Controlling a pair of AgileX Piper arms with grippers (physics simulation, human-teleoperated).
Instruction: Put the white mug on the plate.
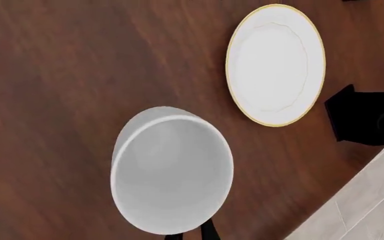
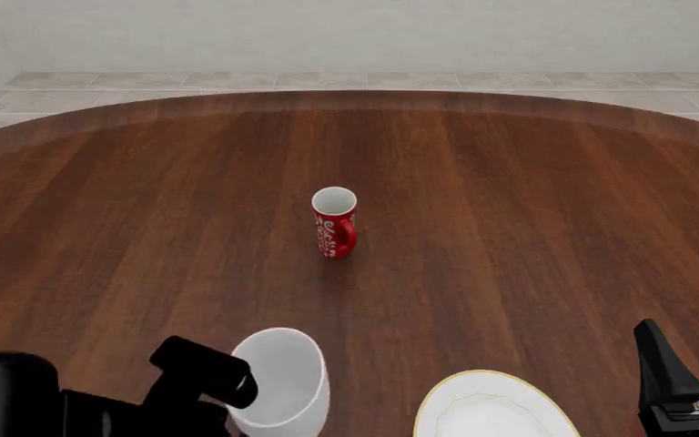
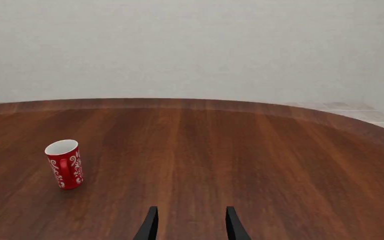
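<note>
- Wood tabletop (image 2: 544, 228), dark reddish-brown with long streaks of grain running away from the arms, fills most of the front view; its far edge curves in an arc.
- Beyond that edge lies a floor of pale beige tiles (image 2: 325, 80), and behind it a plain off-white wall (image 3: 192, 45) with a faint mottled texture.
- White mug (image 2: 284, 381) sits at the near edge of the front view, left of centre, mouth up and empty inside; in the left wrist view it (image 1: 172, 175) looms large, seen almost straight down into its bowl.
- Left gripper (image 2: 204, 378) presses up against the mug's left side; black finger tips (image 1: 209, 231) show just at the mug's rim in the left wrist view. Whether the jaws are pinching the mug wall I cannot tell, since the mug hides them.
- Plate (image 2: 495, 408), white with a thin gold rim, lies flat just right of the mug, apart from it, and is cut off by the frame's lower edge; it (image 1: 276, 64) carries nothing.
- Red mug (image 2: 335, 223) with white swirls stands upright near the table's middle, well apart from the other 2 items.
- Right gripper (image 3: 190, 225) hangs over bare wood, its 2 fingers spread with nothing between them.
</note>
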